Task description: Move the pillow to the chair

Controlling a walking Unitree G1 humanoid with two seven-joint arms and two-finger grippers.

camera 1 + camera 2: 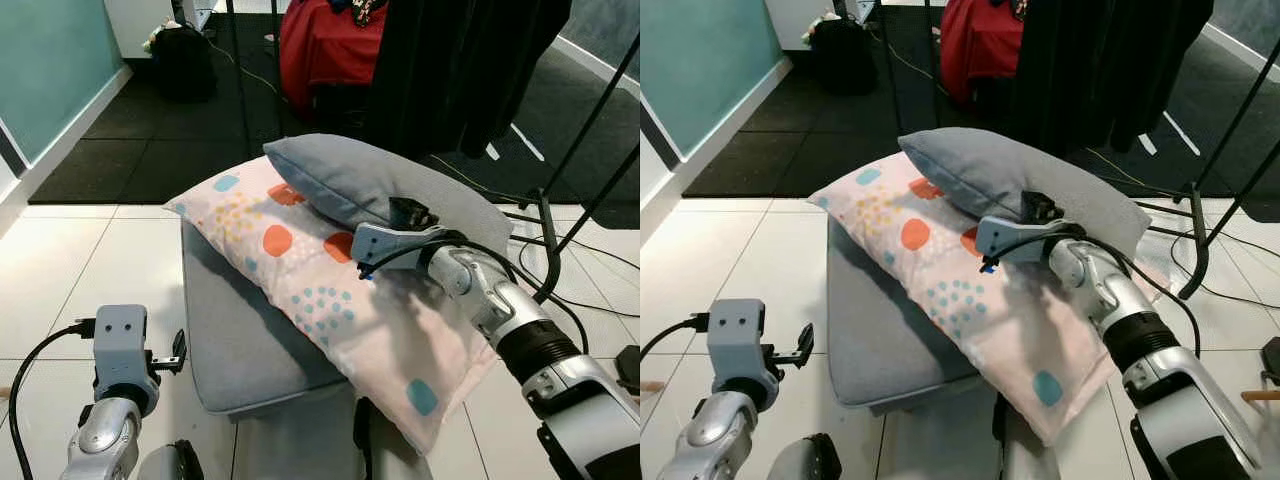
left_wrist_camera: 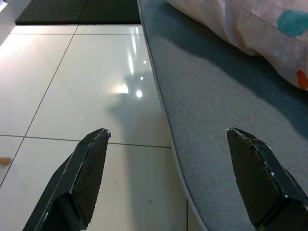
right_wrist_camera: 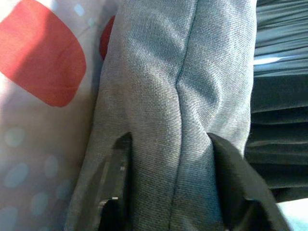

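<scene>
Left of the grey seat point(image 1: 240, 350) we see bare white floor point(image 1: 90, 270); behind it black stand poles point(image 1: 590, 130), hanging clothes point(image 1: 450, 60) and cables point(image 1: 580, 245) crowd the way.

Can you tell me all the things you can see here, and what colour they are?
grey pillow: one, grey, lying on top of the patterned pillow
patterned pillow: one, pale pink with orange and teal dots, across the grey seat
grey seat: one, grey, on the white tiled floor
red cloth: one, red, at the back
black bag: one, black, on the dark mat at the back
black stand legs: black, to the right
right gripper: black fingers squeezing the grey pillow's edge
left gripper: black fingers open, low beside the seat's edge
</scene>
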